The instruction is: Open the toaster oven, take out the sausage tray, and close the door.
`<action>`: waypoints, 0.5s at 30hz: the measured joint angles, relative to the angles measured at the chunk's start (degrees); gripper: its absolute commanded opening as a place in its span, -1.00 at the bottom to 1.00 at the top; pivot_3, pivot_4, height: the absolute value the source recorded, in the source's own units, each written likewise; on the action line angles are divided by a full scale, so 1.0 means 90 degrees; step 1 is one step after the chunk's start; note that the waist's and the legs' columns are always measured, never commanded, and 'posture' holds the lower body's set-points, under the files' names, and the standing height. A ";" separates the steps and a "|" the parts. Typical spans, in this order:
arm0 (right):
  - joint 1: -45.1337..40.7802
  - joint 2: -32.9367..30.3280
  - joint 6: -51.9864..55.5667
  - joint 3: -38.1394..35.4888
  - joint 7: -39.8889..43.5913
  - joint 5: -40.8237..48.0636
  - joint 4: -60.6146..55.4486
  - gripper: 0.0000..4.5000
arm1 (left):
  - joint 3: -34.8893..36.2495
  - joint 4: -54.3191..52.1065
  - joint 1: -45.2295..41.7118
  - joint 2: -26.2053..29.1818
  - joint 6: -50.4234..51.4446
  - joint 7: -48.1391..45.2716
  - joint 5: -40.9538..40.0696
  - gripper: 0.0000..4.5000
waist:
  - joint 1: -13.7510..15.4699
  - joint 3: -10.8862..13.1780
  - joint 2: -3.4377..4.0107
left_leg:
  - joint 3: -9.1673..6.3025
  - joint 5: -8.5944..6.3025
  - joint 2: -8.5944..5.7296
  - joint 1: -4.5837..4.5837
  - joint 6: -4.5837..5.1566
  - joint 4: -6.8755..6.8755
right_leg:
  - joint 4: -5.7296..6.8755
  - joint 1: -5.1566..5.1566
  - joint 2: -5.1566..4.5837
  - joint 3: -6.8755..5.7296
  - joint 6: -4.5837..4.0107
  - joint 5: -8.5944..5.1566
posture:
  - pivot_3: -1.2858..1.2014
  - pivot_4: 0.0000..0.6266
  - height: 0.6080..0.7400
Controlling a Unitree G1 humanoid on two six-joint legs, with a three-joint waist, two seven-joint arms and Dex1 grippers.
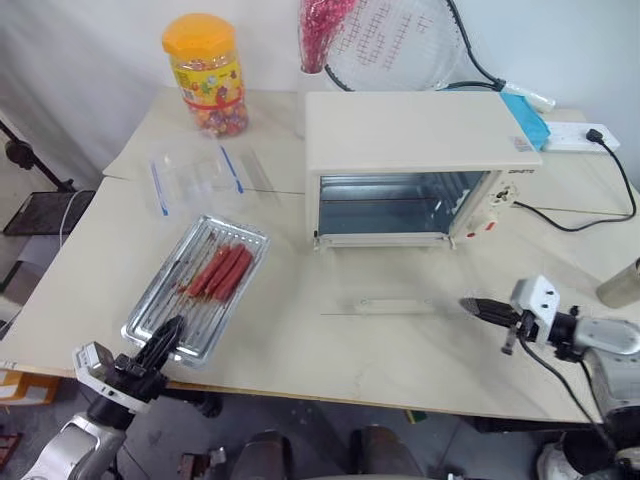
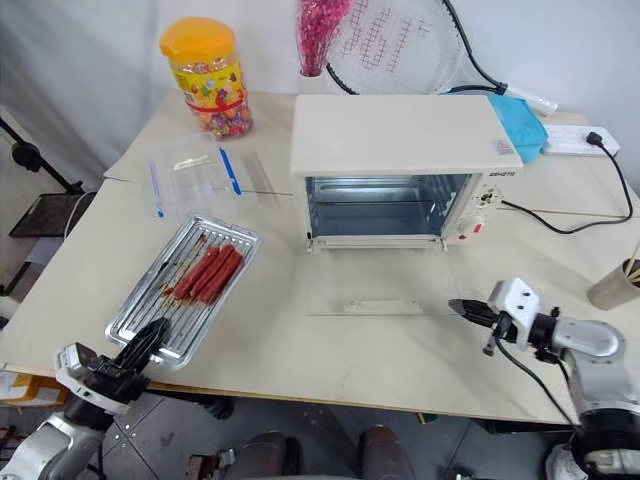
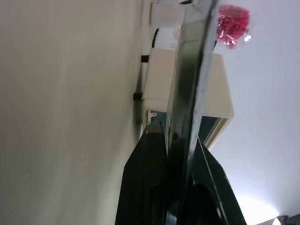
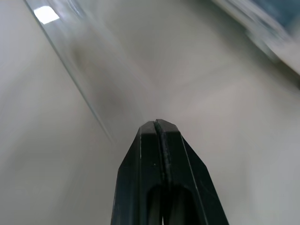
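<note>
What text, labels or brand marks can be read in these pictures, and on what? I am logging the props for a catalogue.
No text reads clearly enough to quote.
toaster oven: a short dark brand mark on the front above the control panel, too small to read.
toaster oven top, right rear corner: a small sticker, unreadable.
candy jar: a colourful printed label, words too blurred to read.
sausage tray: no markings visible.
</note>
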 measured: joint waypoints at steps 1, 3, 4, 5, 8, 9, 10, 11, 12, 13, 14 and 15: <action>-0.0008 0.0006 0.0136 -0.0004 0.0028 0.0108 -0.0070 -0.99 | 0.0023 -0.0011 -0.0055 -0.0010 -0.0001 0.0022 -0.0001 -1.00 | -0.0001 0.0000 0.0000 | 0.0000 0.0001 0.0000 -0.0002 -0.0005 0.0001 | -0.0002 0.0000 -0.0001 0.0000 0.0000 0.0000 | 0.03 -0.52 1.00; 0.0013 0.0045 0.0897 -0.0171 0.0066 0.0648 -0.0524 -0.99 | 0.0095 -0.0012 -0.0109 -0.0014 0.0008 0.0120 -0.0001 -1.00 | -0.0040 -0.0001 0.0001 | 0.0000 0.0001 0.0001 -0.0007 -0.0019 -0.0008 | -0.0023 -0.0001 0.0000 0.0000 0.0001 0.0000 | 0.03 -0.52 1.00; 0.0018 0.0084 0.1166 -0.0265 0.0032 0.0857 -0.0713 -0.99 | 0.0108 -0.0015 -0.0122 -0.0026 0.0017 0.0150 -0.0001 -1.00 | -0.0043 -0.0001 0.0002 | 0.0000 0.0001 0.0002 -0.0007 -0.0020 -0.0019 | -0.0036 0.0000 0.0000 -0.0001 0.0002 0.0001 | 0.03 -0.52 1.00; 0.0016 0.0172 0.1484 -0.0408 -0.0102 0.1151 -0.1000 -0.99 | 0.0117 -0.0025 -0.0153 -0.0055 0.0023 0.0191 0.0000 -1.00 | -0.0048 -0.0001 0.0002 | 0.0000 0.0001 0.0002 -0.0008 -0.0020 -0.0033 | -0.0050 -0.0001 0.0000 -0.0002 0.0003 0.0002 | 0.03 -0.52 1.00; -0.0077 0.0317 0.2091 -0.0767 -0.0564 0.1721 -0.1579 -0.99 | 0.0080 -0.0069 -0.0277 -0.0101 0.0073 0.0233 -0.0001 -1.00 | -0.0045 -0.0001 0.0002 | 0.0000 0.0000 0.0002 -0.0013 -0.0024 -0.0043 | -0.0061 -0.0008 0.0003 -0.0005 0.0003 0.0002 | 0.03 -0.52 1.00; -0.0191 0.0377 0.2351 -0.0967 -0.0831 0.1938 -0.1741 -0.99 | 0.0062 -0.0078 -0.0287 -0.0092 0.0103 0.0234 -0.0001 -1.00 | -0.0045 -0.0001 0.0002 | 0.0000 -0.0001 0.0001 -0.0018 -0.0024 -0.0045 | -0.0062 -0.0013 0.0003 -0.0005 0.0004 0.0002 | 0.03 -0.52 1.00; -0.0275 0.0398 0.2551 -0.1162 -0.1068 0.2125 -0.1881 -0.99 | 0.0050 -0.0078 -0.0297 -0.0088 0.0130 0.0238 -0.0001 -1.00 | -0.0045 -0.0001 0.0002 | 0.0000 -0.0001 0.0001 -0.0021 -0.0023 -0.0045 | -0.0065 -0.0016 0.0003 -0.0005 0.0004 0.0002 | 0.03 -0.52 1.00; -0.0344 0.0398 0.2678 -0.1320 -0.1245 0.2276 -0.1983 -0.99 | 0.0049 -0.0078 -0.0302 -0.0077 0.0152 0.0236 -0.0002 -1.00 | -0.0045 -0.0001 0.0002 | 0.0000 -0.0001 0.0002 -0.0022 -0.0023 -0.0047 | -0.0069 -0.0015 0.0003 -0.0006 0.0003 0.0002 | 0.03 -0.52 1.00; -0.0477 0.0426 0.2921 -0.1499 -0.1534 0.2517 -0.2110 -0.99 | 0.0031 -0.0036 -0.0297 0.0017 0.0226 0.0194 -0.0002 -1.00 | -0.0045 0.0000 0.0000 | -0.0001 -0.0002 0.0003 -0.0023 -0.0024 -0.0047 | -0.0071 -0.0016 0.0004 -0.0008 0.0003 0.0002 | 0.03 -0.52 1.00; -0.0598 0.0456 0.3136 -0.1654 -0.1788 0.2741 -0.2255 -0.99 | -0.0024 0.0022 -0.0276 0.0188 0.0332 0.0110 -0.0001 -1.00 | -0.0045 0.0000 0.0000 | -0.0002 -0.0002 0.0002 -0.0030 -0.0025 -0.0047 | -0.0070 -0.0024 0.0004 -0.0008 0.0003 0.0002 | 0.03 -0.52 1.00; -0.0706 0.0469 0.3346 -0.1835 -0.2061 0.2967 -0.2484 -0.99 | -0.0077 0.0057 -0.0257 0.0433 0.0496 -0.0016 -0.0001 -1.00 | -0.0039 0.0000 0.0001 | -0.0007 -0.0001 0.0003 -0.0036 -0.0026 -0.0049 | -0.0070 -0.0029 0.0005 -0.0011 0.0003 0.0002 | 0.03 -0.52 1.00; -0.0731 0.0465 0.3462 -0.1965 -0.2203 0.3084 -0.2689 -0.99 | -0.0105 0.0089 -0.0258 0.0593 0.0618 -0.0149 -0.0003 -1.00 | -0.0034 0.0000 0.0001 | -0.0011 0.0000 0.0002 -0.0037 -0.0027 -0.0053 | -0.0073 -0.0028 0.0004 -0.0016 0.0003 0.0002 | 0.03 -0.52 1.00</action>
